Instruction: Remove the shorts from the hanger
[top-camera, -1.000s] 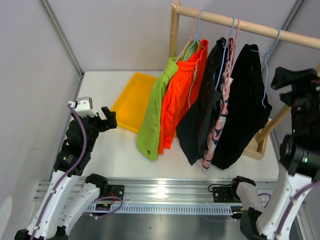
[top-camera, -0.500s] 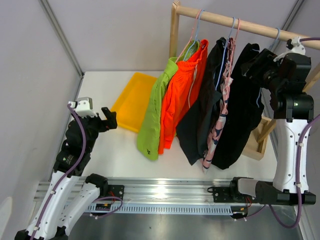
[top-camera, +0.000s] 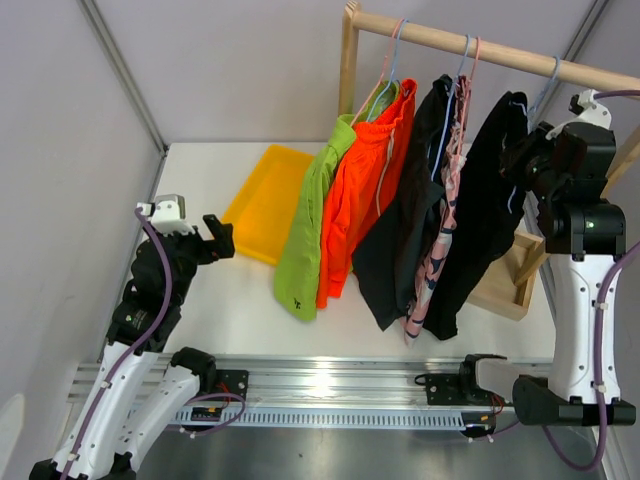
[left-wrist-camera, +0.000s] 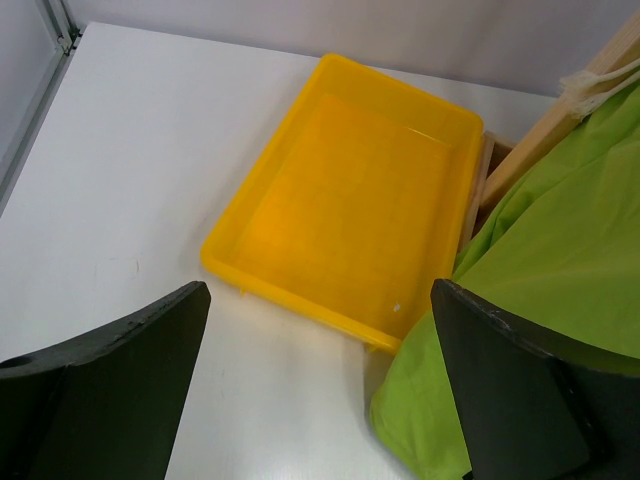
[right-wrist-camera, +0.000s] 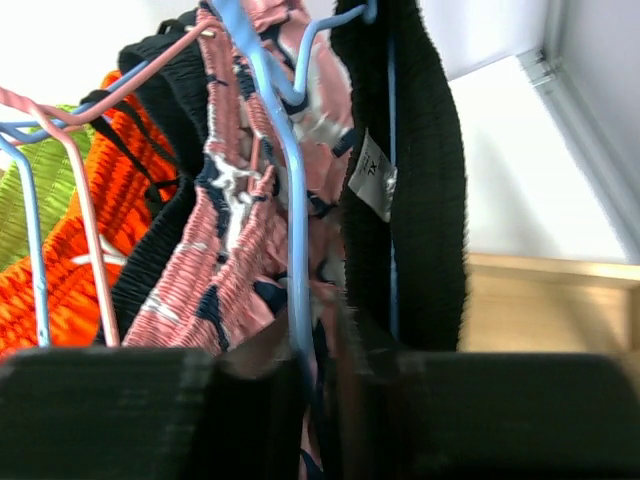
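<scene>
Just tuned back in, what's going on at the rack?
The right end effector is up at the rightmost black shorts, jaws drawn close around the blue hanger's wire; whether it has a firm hold is unclear. The left end effector sits open over the table near the yellow tray, handling nothing. All five shorts hang from the rail; none is off yet.

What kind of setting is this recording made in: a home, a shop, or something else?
Most likely a robot test cell, not a home: plain grey panel walls box in a white table, an aluminium mounting rail runs along its near edge, and a wooden rack holds the shorts.
</scene>
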